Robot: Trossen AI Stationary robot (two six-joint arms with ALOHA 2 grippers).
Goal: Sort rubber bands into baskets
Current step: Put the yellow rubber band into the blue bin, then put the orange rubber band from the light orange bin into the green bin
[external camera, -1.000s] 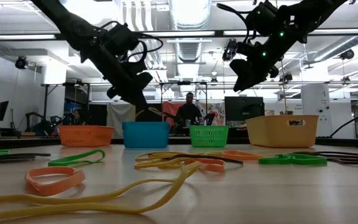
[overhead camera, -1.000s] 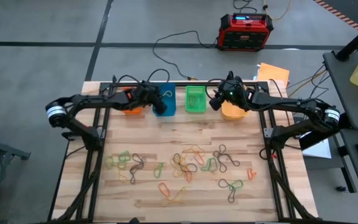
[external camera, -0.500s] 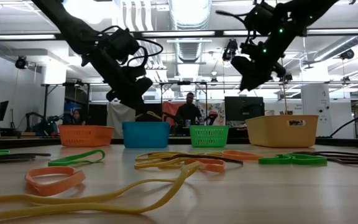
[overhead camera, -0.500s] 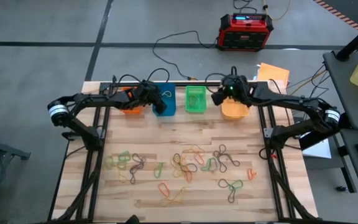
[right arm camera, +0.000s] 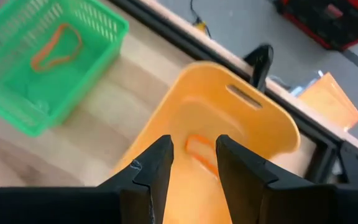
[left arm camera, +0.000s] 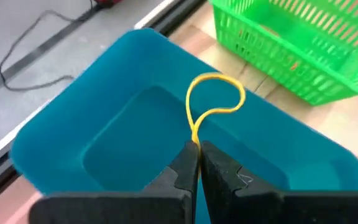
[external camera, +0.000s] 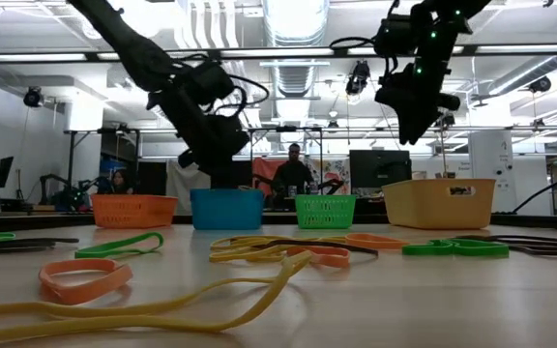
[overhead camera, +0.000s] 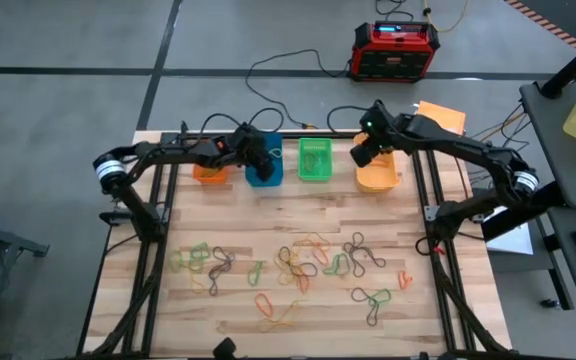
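Yellow band (left arm camera: 211, 102) now over blue basket (left arm camera: 92, 149)

— Where is your left hand?

— My left hand (overhead camera: 256, 160) hangs at the far side of the desk (overhead camera: 298, 300), arm reaching in from the left edge, wrist bent downward. Its fingers (left arm camera: 185, 171) are pressed together, pinching a thin yellow loop (left arm camera: 213, 102).

— And your right hand?

— My right hand (overhead camera: 365, 152) is held higher, also at the far side, arm stretched in from the right. Its fingers (right arm camera: 151, 171) stand apart, with nothing between them.
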